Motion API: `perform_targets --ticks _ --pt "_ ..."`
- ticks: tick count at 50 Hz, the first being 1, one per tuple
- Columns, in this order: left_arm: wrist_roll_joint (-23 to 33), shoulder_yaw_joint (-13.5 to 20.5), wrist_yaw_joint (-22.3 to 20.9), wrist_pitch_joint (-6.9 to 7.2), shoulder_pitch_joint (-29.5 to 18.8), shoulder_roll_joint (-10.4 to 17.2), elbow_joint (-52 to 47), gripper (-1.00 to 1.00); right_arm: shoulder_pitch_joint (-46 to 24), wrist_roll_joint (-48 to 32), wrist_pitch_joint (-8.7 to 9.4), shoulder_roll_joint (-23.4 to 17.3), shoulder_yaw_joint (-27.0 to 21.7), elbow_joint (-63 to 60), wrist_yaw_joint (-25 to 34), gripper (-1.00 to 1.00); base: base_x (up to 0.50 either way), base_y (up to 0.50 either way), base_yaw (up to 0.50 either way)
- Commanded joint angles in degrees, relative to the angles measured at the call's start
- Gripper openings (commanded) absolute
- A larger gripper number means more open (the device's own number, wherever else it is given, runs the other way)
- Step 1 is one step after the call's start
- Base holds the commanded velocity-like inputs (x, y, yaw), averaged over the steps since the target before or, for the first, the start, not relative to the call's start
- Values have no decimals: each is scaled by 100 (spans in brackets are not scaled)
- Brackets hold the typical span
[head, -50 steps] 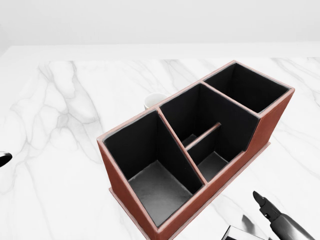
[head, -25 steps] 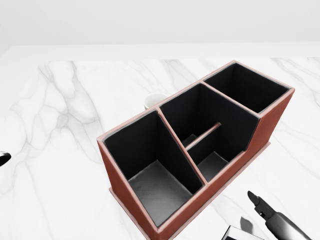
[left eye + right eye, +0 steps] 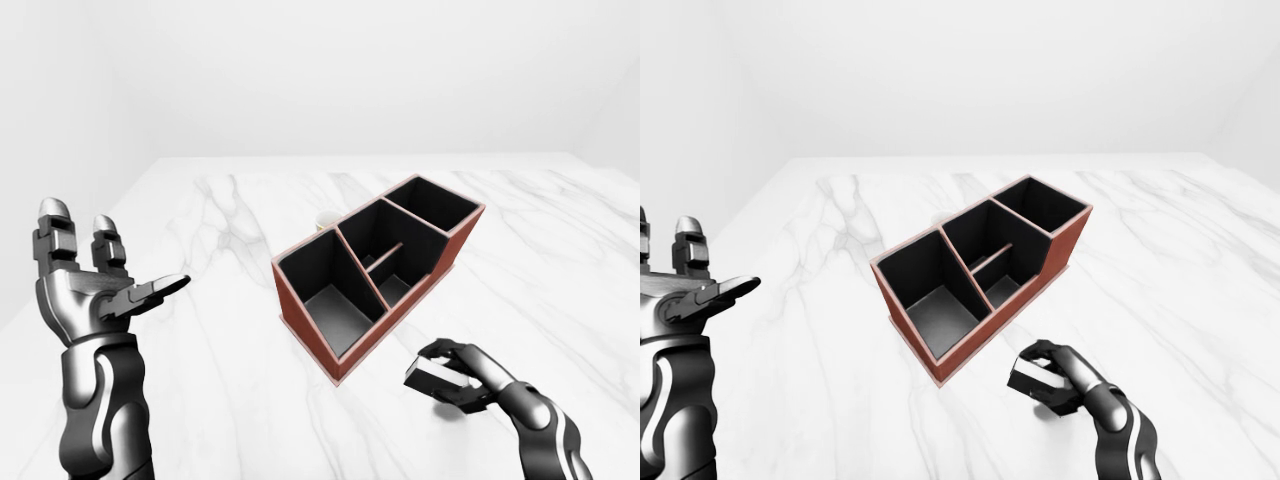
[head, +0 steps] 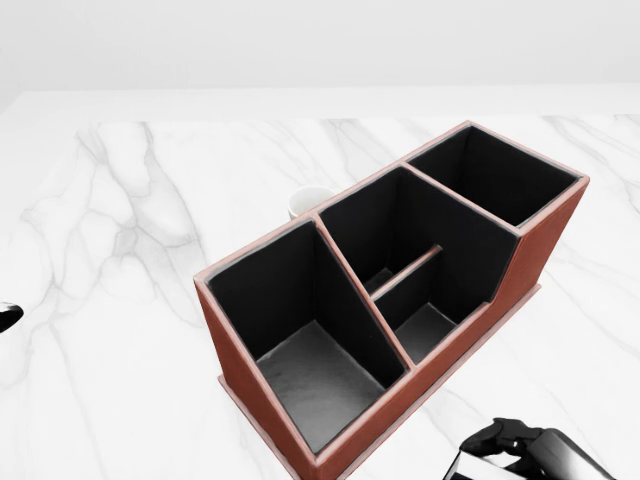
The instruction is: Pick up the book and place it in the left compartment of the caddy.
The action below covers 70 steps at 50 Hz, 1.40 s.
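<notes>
While clasped in right hand [image 3: 455, 378]: one book [image 3: 428, 378], one caddy [image 3: 372, 270] nearby.

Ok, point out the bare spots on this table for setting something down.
Widest patch: between the left hand and the caddy. More bare marble lies right of the caddy. Crowded: below the caddy, where the right hand grips the book, and by the cup.
</notes>
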Motion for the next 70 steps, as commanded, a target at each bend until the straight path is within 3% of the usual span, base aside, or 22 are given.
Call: perform_targets --ticks 1,23,35,43,54,61,70 --pt "14 -16 -3 0 -4 4 43 100 27 88 0 9 -23 -34 0 -100 0 0 0" --pt "-13 -7 16 0 5 1 -15 100 110 -138 0 48 4 -581 0 -100 0 0 0" --pt "-19 6 7 0 19 -4 -33 100 381 -1372 0 358 216 -2470 0 -100 0 0 0" --pt "-24 22 9 0 4 2 -16 100 181 -2231 0 576 371 -3549 0 -100 0 0 0" --pt "24 -26 7 0 2 -10 36 100 -55 -2704 0 734 426 -4138 0 -100 0 0 0" --pt "-21 14 5 0 -14 6 37 100 -368 -3507 0 824 663 -4742 0 -100 0 0 0" --pt "-14 3 -4 0 4 2 28 100 -728 -3826 0 971 917 -5254 0 -100 0 0 0"
